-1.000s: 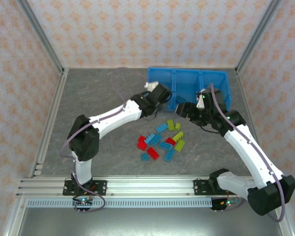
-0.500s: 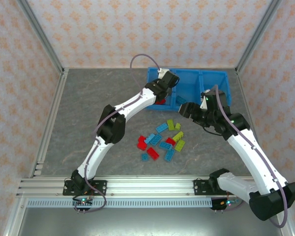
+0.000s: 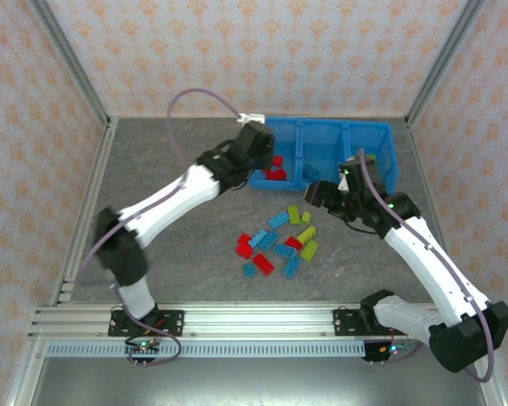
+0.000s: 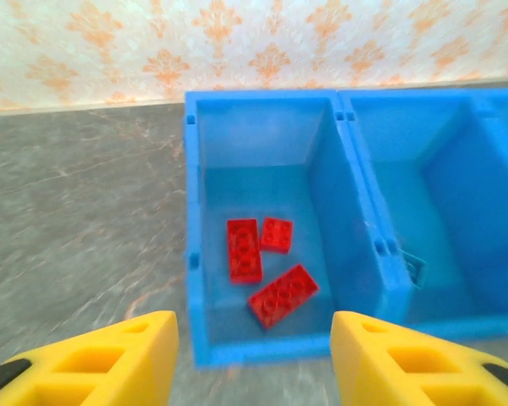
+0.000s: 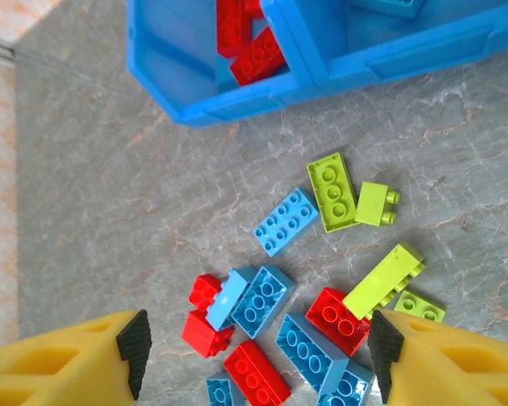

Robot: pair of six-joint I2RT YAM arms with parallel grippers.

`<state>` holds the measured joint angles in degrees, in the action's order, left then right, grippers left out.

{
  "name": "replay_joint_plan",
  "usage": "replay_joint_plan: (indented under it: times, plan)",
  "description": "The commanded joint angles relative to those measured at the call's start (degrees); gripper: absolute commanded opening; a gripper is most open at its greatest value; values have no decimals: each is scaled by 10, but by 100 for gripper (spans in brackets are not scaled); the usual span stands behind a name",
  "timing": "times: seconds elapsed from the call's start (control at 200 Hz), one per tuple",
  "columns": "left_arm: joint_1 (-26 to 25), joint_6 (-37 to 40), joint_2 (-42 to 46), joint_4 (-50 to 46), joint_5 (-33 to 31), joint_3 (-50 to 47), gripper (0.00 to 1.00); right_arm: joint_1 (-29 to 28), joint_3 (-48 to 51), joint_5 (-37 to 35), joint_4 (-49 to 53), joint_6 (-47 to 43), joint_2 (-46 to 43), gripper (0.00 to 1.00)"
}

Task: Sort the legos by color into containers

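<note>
Above the left compartment point(image 4: 262, 127), left pincer point(image 4: 254, 355) newly released, three red legos point(image 4: 244, 249) inside, right pincer point(image 5: 258, 351) still spread empty.

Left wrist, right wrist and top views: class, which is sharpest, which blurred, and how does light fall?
Left wrist view: soft, the near wall of the bright blue plastic bin smeared, three red studded bricks legible. Right wrist view: crisp, studs distinct on the loose plastic bricks, even light, faint shadows. Top view: sharp except the left arm, smeared low down.
</note>
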<state>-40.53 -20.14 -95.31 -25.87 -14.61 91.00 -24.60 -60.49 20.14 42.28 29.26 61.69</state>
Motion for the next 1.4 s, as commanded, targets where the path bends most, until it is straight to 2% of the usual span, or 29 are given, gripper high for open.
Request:
replay_joint_plan:
  times: [0.0, 0.11, 0.215, 0.295, 0.385, 0.445, 0.541, 0.731, 0.836, 1.031, 1.136, 1.256, 1.396]
  plan:
    - [-24, 70, 151, 24, 17, -93, 51, -58, -12, -60, 26, 33, 53, 71]
    - [-30, 194, 286, -2, 60, -176, 53, -106, -30, -86, 31, 132, 136, 72]
    - [-30, 342, 387, -34, 112, -249, 72, -113, -28, -17, -26, 209, 211, 72]
    - [-31, 444, 451, -31, 141, -320, 84, -120, -34, -34, -45, 248, 258, 72]
    - [-30, 501, 506, 43, 109, -418, 92, -121, -45, -57, -48, 273, 302, 71]
    - [-29, 521, 532, 97, 91, -479, 96, -121, -52, -79, -52, 280, 323, 71]
    - [-26, 555, 544, 128, 112, -538, 99, -121, -77, -83, -55, 285, 360, 70]
    - [-18, 570, 577, 115, 195, -563, 100, -124, -103, -83, -68, 318, 414, 70]
    - [-14, 575, 603, 116, 212, -578, 100, -124, -104, -94, -71, 340, 436, 68]
    - [-14, 578, 593, 94, 223, -568, 100, -124, -102, -97, -74, 353, 462, 54]
    - [-14, 583, 585, 92, 222, -569, 100, -125, -105, -97, -73, 346, 465, 41]
    - [-14, 592, 584, 90, 211, -571, 100, -125, -103, -105, -77, 337, 433, 28]
    - [-13, 596, 586, 91, 202, -575, 100, -125, -120, -136, -77, 288, 353, 25]
